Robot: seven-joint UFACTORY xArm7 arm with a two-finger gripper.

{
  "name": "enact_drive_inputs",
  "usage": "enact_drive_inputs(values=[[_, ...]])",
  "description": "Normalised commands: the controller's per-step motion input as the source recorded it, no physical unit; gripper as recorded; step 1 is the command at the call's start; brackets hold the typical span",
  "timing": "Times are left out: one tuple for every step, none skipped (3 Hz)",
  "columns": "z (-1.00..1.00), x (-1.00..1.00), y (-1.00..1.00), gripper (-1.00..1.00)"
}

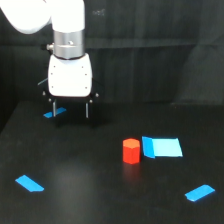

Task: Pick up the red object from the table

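The red object is a small red-orange stubby prism standing upright on the black table, right of centre in the exterior view. My gripper hangs from the white arm at the upper left, well away from the red object, up and to the exterior view's left of it. Its two thin dark fingers point down and stand apart, open, with nothing between them.
A large flat blue patch lies just to the right of the red object. More blue patches lie at the lower left, the lower right and under the gripper. A black curtain hangs behind the table.
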Motion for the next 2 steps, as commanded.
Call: enact_drive_inputs(values=[[-0.25, 1.00, -0.79, 1.00], [-0.13, 0.99, -0.85, 0.94]])
